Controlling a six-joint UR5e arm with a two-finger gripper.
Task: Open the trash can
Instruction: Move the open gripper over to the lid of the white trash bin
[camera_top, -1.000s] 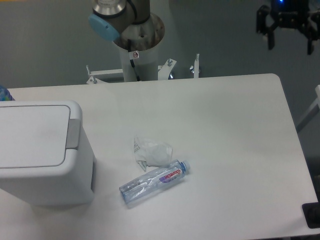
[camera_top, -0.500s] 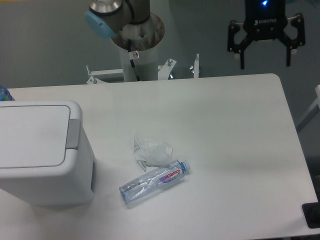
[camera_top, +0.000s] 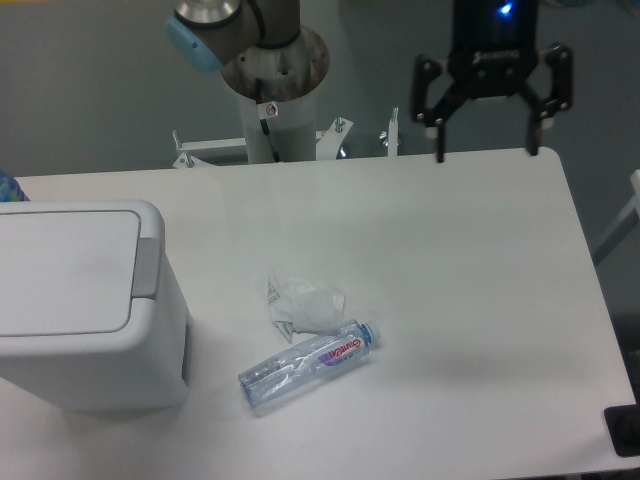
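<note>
The trash can (camera_top: 85, 305) is a big white boxy bin at the table's left edge. Its flat white lid (camera_top: 60, 270) lies shut, with a grey push tab (camera_top: 146, 268) along the right side. My gripper (camera_top: 487, 150) hangs high at the back right, over the table's far edge. Its two black fingers point down and stand wide open with nothing between them. It is far from the bin, well to its right.
A crumpled clear wrapper (camera_top: 305, 303) and a lying plastic bottle (camera_top: 308, 363) sit mid-table, right of the bin. The arm's base column (camera_top: 275, 100) rises behind the table's far edge. A dark object (camera_top: 624, 430) shows at the bottom right corner.
The open gripper has risen and moved to the left from the top right corner toward the table's far edge. The bin, wrapper and bottle have stayed put.
</note>
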